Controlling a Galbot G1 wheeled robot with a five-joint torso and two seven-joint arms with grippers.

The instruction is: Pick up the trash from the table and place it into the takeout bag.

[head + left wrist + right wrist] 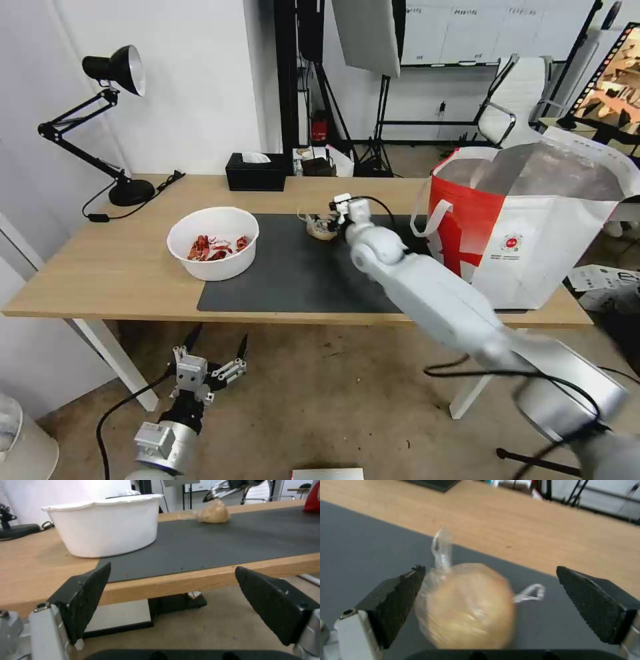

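Beige and wrapped in thin clear film, the lump (pixel 466 605) sits on the dark mat (pixel 287 273) near its far edge, between my right gripper's (pixel 486 605) fingers (pixel 400 600), which stand wide apart around it; one pad looks to be brushing the film, the other is well clear. My left gripper (pixel 212 353) is held just short of the desk's front edge, a little above table height, in front of the bowl (pixel 213 241), fingers apart and empty. The bag (pixel 527 227) stands open at the desk's right end. My worry is the grip: if I close off-centre, or only on the knotted film ears, the lump could squirt out or roll away. The film looks slippery, and the bag's rim is high enough to clip on the carry.
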